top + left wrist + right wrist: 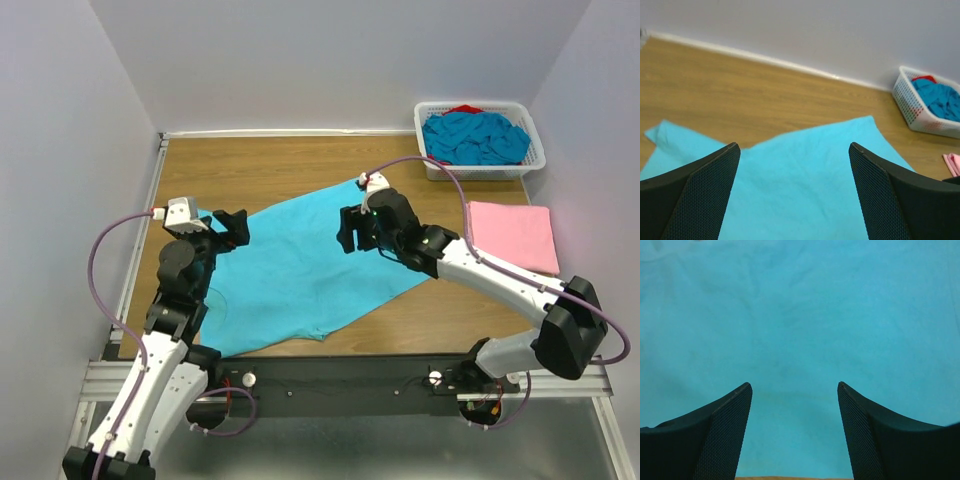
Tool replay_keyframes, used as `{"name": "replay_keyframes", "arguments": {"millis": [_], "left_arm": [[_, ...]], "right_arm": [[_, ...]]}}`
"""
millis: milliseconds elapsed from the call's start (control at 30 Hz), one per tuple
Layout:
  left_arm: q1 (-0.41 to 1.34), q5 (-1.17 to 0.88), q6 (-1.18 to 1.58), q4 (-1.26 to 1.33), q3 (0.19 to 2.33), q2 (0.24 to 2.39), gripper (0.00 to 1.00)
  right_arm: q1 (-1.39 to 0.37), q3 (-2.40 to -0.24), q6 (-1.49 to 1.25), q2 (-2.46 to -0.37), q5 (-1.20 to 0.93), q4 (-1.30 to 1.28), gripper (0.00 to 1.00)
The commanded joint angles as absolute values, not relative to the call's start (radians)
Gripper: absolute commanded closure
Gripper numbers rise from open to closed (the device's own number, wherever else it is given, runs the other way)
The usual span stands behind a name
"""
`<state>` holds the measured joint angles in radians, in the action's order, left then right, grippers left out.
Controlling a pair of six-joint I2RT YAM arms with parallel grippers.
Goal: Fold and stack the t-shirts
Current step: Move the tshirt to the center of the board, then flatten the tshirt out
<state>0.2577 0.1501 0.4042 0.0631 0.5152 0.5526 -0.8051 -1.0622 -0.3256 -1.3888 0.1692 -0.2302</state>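
Observation:
A turquoise t-shirt [300, 268] lies spread flat across the middle of the wooden table; it shows in the left wrist view [800, 185] and fills the right wrist view [800, 315]. A folded pale pink t-shirt [512, 234] lies at the right; its edge shows in the left wrist view [952, 163]. More turquoise shirts [474, 137] are heaped in the basket. My left gripper [232, 226] is open and empty above the shirt's left part [794, 146]. My right gripper [350, 232] is open and empty above the shirt's middle right [794, 385].
A white lattice basket [528, 165] stands at the back right corner, with something red [463, 109] at its back; it also shows in the left wrist view [910, 107]. White walls close the table at the back and sides. Bare wood [270, 165] lies behind the shirt.

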Motion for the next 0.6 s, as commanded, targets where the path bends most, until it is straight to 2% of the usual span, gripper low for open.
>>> {"name": "replay_keyframes", "arguments": {"millis": [0, 333, 567], "left_arm": [[0.265, 0.234, 0.552, -0.074, 0.531, 0.658, 0.03], [0.177, 0.132, 0.728, 0.040, 0.462, 0.994, 0.03], [0.127, 0.089, 0.727, 0.130, 0.529, 1.272, 0.04]], "right_arm": [[-0.770, -0.985, -0.364, -1.374, 0.189, -0.252, 0.24], [-0.700, -0.911, -0.367, -1.448, 0.088, -0.252, 0.25], [-0.670, -0.881, -0.364, -1.489, 0.038, -0.250, 0.25]]}}
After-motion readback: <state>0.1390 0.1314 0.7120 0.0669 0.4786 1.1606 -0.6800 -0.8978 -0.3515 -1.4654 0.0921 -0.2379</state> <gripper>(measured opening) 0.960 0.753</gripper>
